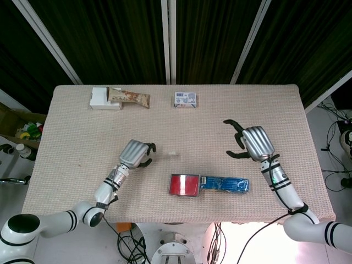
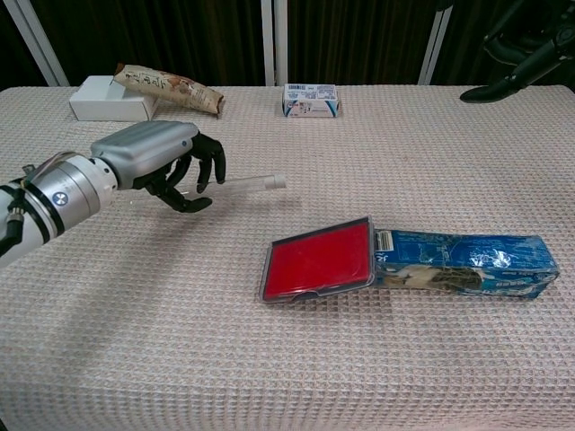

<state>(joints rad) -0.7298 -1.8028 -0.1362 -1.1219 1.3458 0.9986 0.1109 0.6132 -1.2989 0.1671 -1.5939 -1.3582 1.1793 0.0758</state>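
My left hand (image 1: pixel 135 154) (image 2: pixel 160 160) grips a clear thin tube (image 2: pixel 244 184) that pokes out to the right, its tip (image 1: pixel 172 153) just above the cloth. The hand hovers low over the table's left middle. My right hand (image 1: pixel 254 142) is open with fingers spread, holding nothing, over the right side of the table; in the chest view only its dark fingers (image 2: pixel 514 54) show at the upper right corner. A red flat case (image 1: pixel 184 185) (image 2: pixel 319 259) lies near the front edge, touching a blue foil packet (image 1: pixel 225 183) (image 2: pixel 463 265) on its right.
At the back left a white box (image 1: pixel 102 99) (image 2: pixel 110 98) lies with a brown snack bar (image 1: pixel 130 97) (image 2: pixel 166 86) leaning on it. A small blue-and-white carton (image 1: pixel 186 99) (image 2: pixel 311 99) sits at the back middle. The woven beige tablecloth (image 1: pixel 77 143) covers the table.
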